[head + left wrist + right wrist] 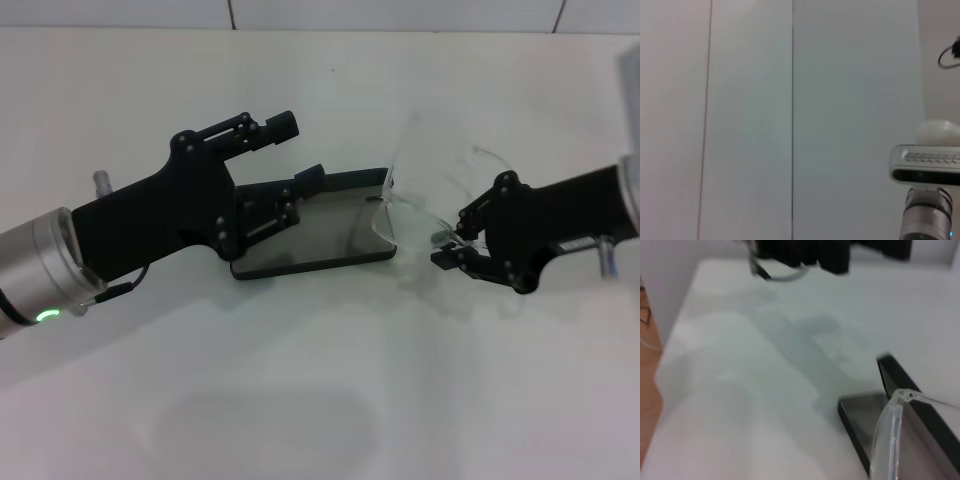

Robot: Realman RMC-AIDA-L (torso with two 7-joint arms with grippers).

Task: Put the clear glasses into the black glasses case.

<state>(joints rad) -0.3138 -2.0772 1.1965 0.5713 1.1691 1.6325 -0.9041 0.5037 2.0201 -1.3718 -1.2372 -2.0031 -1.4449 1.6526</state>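
Note:
The black glasses case lies open in the middle of the table, its grey lining showing. My left gripper is open at the case's rear left; its lower finger is well above the rear edge. The clear glasses hang tilted over the case's right end, one lens end dipping into it and the arms pointing up. My right gripper is shut on their right end. In the right wrist view, the glasses hang over the case. The left wrist view shows a wall and my right arm.
The white table stretches in front of the case, with its far edge meeting a tiled wall. The left arm shows at the far side in the right wrist view. The robot's right arm appears in the left wrist view.

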